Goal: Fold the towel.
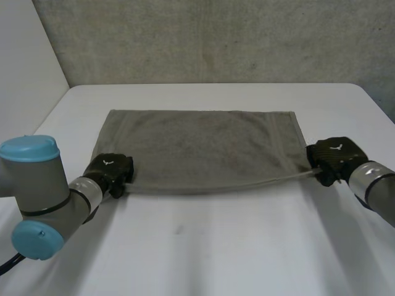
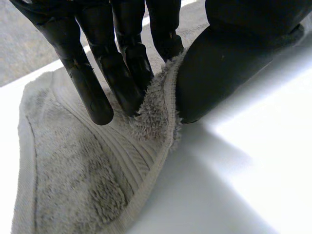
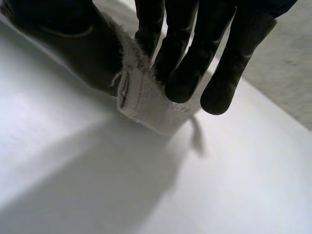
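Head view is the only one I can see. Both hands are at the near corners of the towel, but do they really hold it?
Observer: The left hand does. Its wrist view shows the towel edge pinched between the fingers and the thumb.
Operator: And the right one?
Observer: The right hand pinches its corner the same way, thumb on one side, fingers on the other.
Operator: Does that corner lie on the table?
Observer: It seems lifted a little off the table, with shadow under it, and what looks like a loose thread hangs from it.
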